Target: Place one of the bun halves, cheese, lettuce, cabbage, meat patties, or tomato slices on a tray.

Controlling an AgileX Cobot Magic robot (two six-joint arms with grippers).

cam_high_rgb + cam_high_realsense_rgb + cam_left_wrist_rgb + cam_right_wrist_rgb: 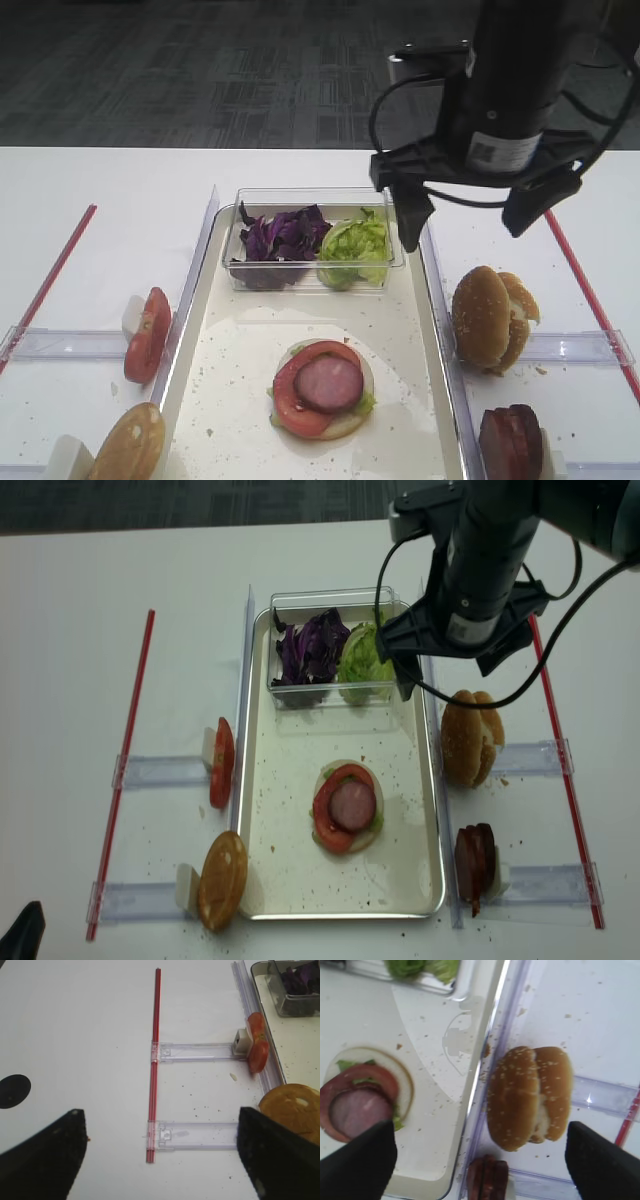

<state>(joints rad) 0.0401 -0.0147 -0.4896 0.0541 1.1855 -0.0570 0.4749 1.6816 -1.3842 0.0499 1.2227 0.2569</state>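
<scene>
The tray (215, 330) carries a stack: a meat patty (329, 383) on a tomato slice (292, 400), lettuce and a pale round base that I cannot tell is cheese. A clear tub holds cabbage (282, 238) and lettuce (355, 248). Right of the tray stand bun halves (492, 317) (527, 1097) and meat patties (510, 443) (487, 1177). My right gripper (463, 237) (482, 1160) hangs open and empty above them. Tomato slices (147, 335) (257, 1042) and a bun half (130, 445) (295, 1110) stand left of the tray. My left gripper (160, 1160) is open over bare table.
Clear plastic holders (70, 343) (580, 347) stick out from both sides of the tray. Red strips (50, 280) (585, 290) run along the table on the far left and far right. Crumbs speckle the tray and the table.
</scene>
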